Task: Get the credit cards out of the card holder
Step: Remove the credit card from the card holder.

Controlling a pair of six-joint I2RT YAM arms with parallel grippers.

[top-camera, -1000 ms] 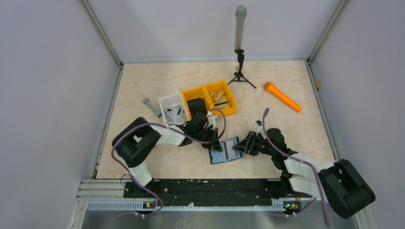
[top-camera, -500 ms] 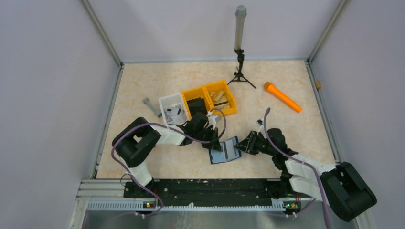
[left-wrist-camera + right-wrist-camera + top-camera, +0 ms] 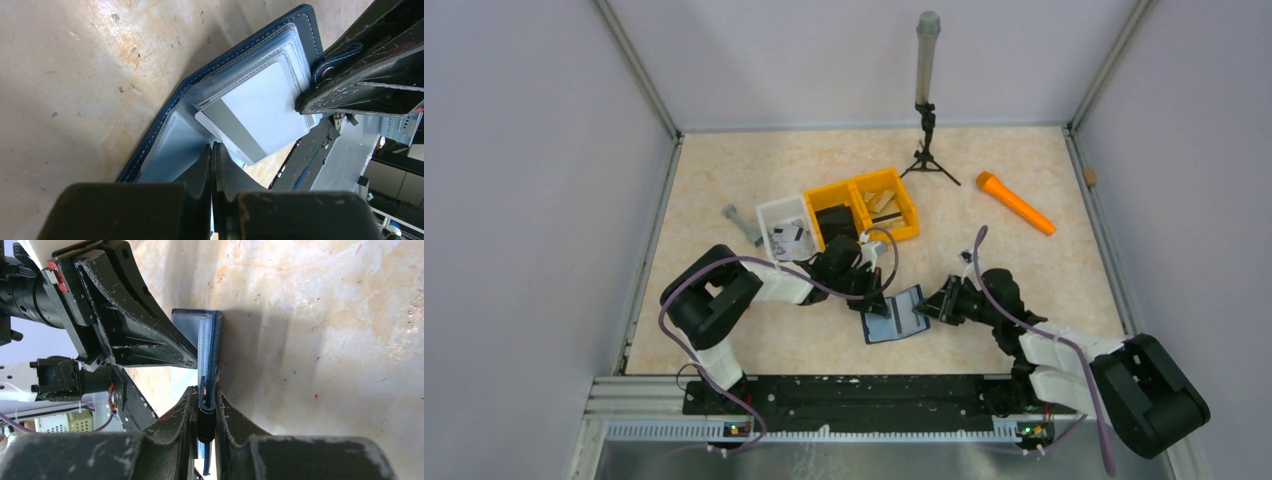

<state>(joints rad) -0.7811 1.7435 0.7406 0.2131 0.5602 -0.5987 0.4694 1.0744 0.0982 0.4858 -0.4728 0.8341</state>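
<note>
The holder (image 3: 894,318) lies open on the worktop (image 3: 754,170), near the front edge, between the two arms.

**Right hand** (image 3: 205,392): Its fingers are closed across the thickness of the holder's far flap, at the strap tab. The right wrist view shows that flap edge-on between the fingers, so this hand is judged to be the anchor.

**Left hand** (image 3: 212,147): Its fingers are fully closed, with nothing visible between them. The tips rest at the pale inner face of the near flap.

**Card** (image 3: 260,115): One silvery-grey card shows, partly out of its pocket. No other card can be made out.

**Governing relation:**
- The card lies directly ahead of the left fingertips and just beside them. Its nearest corner almost touches them.
- The card's free edge, which carries the darker stripe, faces the left hand and runs obliquely across that hand's line of approach.
- The card's opposite end lies under the right fingers' side of the holder.
- The left hand is therefore the nearer hand.

**Next move, as judged:** open the left fingers, take the free striped edge, then draw the card away from the right hand.
</note>
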